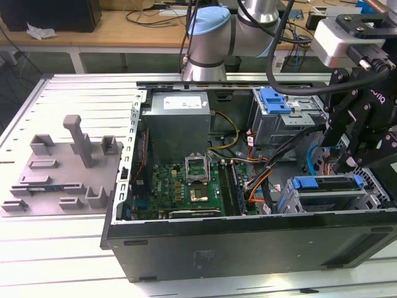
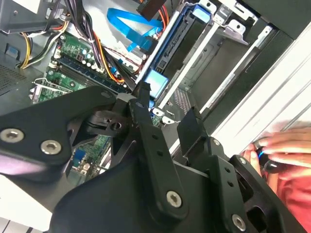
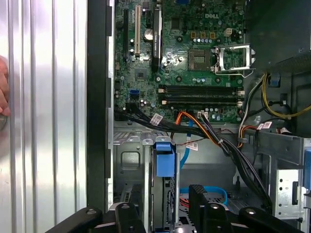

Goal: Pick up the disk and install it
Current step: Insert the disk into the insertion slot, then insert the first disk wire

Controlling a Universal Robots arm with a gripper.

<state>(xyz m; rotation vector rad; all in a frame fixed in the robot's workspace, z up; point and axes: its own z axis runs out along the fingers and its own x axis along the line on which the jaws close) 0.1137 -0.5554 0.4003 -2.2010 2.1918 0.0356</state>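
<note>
1 open computer case lies on the ribbed counter. the gripper hangs over its drive bay, its 2 fingers part open and gripping nothing. 1 disk stands in the bay between them, blue rail uppermost. 1 hand is over the counter beside the case.

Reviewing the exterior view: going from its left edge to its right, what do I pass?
Grey plastic fixture → grey metal box with a white sticker → drive cage with a blue latch → gripper.
</note>
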